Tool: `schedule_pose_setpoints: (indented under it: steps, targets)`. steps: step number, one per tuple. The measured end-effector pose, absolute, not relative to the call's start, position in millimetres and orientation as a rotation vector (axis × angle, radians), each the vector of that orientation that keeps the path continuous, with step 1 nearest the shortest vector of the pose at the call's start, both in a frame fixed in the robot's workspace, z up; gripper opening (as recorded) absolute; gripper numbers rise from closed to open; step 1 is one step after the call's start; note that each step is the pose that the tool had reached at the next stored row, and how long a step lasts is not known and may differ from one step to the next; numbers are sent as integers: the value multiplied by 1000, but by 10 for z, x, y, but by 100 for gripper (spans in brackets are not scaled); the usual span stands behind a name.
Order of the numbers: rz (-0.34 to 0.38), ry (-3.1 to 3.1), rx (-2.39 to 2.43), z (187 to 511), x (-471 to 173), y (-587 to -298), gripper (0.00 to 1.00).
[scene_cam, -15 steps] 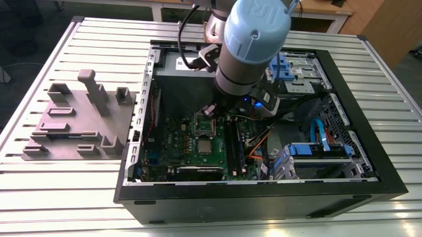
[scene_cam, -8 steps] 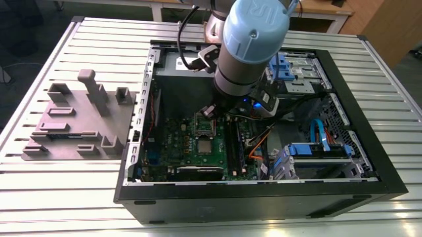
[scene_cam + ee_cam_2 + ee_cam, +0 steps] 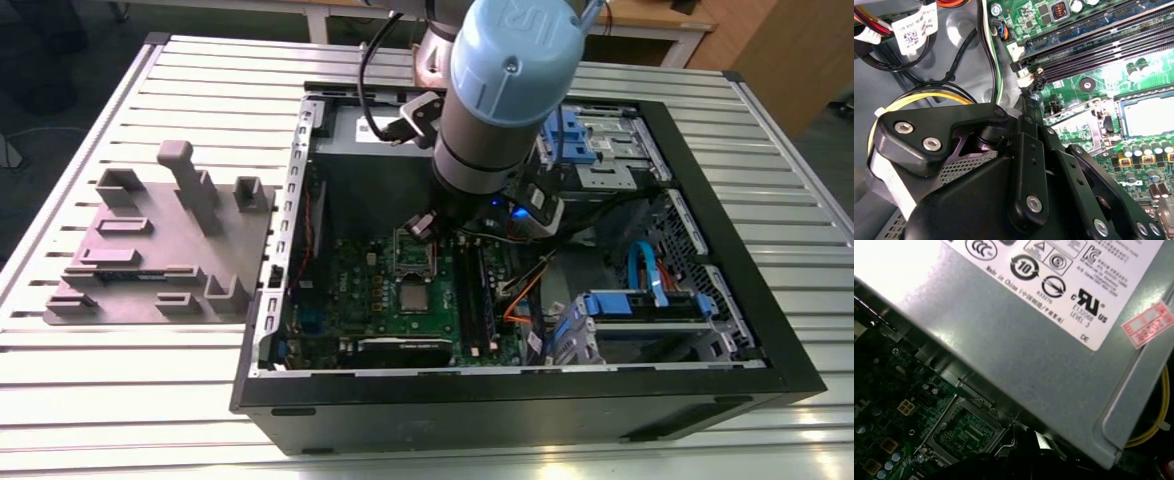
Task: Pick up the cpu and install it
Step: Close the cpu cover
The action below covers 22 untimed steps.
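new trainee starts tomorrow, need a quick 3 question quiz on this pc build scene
1. True or false: in the exterior view, the arm reaches down into the open computer case.
2. Multiple choice: on which side of the case does the grey fixture lie in the exterior view? A) the exterior view's left B) the exterior view's right C) inside the case
3. Short answer: what colour are the drive brackets inside the case?

Key: 1 true; 2 A; 3 blue
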<state>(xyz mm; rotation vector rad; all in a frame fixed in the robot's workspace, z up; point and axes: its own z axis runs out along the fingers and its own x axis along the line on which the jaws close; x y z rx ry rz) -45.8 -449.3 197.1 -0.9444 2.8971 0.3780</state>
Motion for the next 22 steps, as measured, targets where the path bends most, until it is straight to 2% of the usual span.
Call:
schedule_pose_setpoints:
  steps: [22]
  targets:
    - [335, 2911, -949, 2084, -473, -4493, 10]
